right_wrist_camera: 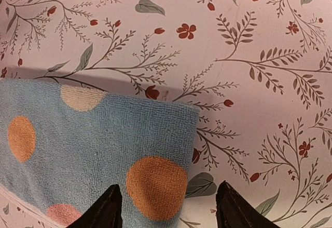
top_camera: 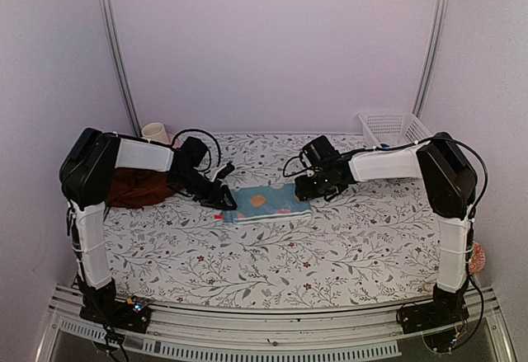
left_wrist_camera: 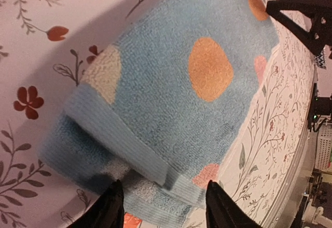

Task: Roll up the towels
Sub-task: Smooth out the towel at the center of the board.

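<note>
The light-blue towel (top_camera: 266, 202) with orange and pink spots lies folded flat on the floral table covering, mid-table. My left gripper (top_camera: 223, 201) is open at its left end; in the left wrist view the towel (left_wrist_camera: 176, 88) shows a folded-over hem between the fingertips (left_wrist_camera: 111, 202). My right gripper (top_camera: 304, 189) is open over the towel's right end; the right wrist view shows the towel's corner (right_wrist_camera: 104, 145) between the open fingers (right_wrist_camera: 104, 207). The dark maroon towel (top_camera: 136, 187) lies bunched at far left under my left arm.
A white basket (top_camera: 394, 129) stands at the back right. A cream cup (top_camera: 154, 133) stands at the back left. The right arm's gripper also shows in the left wrist view (left_wrist_camera: 303, 10). Walls close the back and sides.
</note>
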{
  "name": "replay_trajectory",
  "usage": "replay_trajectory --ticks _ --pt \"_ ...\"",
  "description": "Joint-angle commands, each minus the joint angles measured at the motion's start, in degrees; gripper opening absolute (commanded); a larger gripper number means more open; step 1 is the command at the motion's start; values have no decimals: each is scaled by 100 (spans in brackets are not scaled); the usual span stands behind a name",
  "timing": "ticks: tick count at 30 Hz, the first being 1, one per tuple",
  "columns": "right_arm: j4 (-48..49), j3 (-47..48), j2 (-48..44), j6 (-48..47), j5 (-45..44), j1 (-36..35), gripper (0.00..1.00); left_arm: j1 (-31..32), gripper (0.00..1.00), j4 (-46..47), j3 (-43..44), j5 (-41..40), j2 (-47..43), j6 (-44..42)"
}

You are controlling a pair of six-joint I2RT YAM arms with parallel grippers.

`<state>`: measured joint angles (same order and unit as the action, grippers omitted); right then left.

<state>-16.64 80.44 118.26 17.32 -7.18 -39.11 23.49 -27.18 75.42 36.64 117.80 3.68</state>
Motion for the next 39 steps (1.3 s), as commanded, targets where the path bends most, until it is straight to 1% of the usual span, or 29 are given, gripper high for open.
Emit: replay_trajectory --ticks 1,4,5,7,9,10,12,13,14,17,22,27,31,36,39 --pt "-24 177 -82 -62 48 -29 65 -182 56 13 323 -366 -244 -161" --pt "8 244 -127 -62 129 -29 65 -219 57 190 524 -465 -439 -344" --pt "34 263 -139 -58 193 -22 61 -221 57 224 566 -450 -454 -387" --pt "160 279 -174 0 340 -5 51 -204 53 283 686 -303 -455 -488" --pt "303 296 -189 61 534 42 38 -195 46 363 728 -161 -419 -513" --pt "375 319 -175 81 652 70 32 -189 39 415 729 -69 -382 -515" --pt "474 394 -113 137 838 136 25 -154 25 484 726 66 -280 -507" --pt "503 450 -65 160 890 169 22 -133 21 504 737 128 -226 -523" --pt "530 511 -13 171 927 194 21 -95 20 511 744 144 -158 -530" --pt "555 699 159 216 946 233 20 -22 14 532 789 92 39 -540" --pt "557 942 493 266 877 273 20 16 10 598 808 -472 329 -507" --pt "494 947 805 339 849 354 20 16 7 578 761 -939 654 -530" --pt "358 961 977 334 832 353 20 7 8 679 688 -990 722 -545" --pt "274 961 1006 290 864 360 20 11 18 740 742 -935 630 -524" --pt "277 904 803 245 851 360 22 9 30 707 851 -941 545 -562"
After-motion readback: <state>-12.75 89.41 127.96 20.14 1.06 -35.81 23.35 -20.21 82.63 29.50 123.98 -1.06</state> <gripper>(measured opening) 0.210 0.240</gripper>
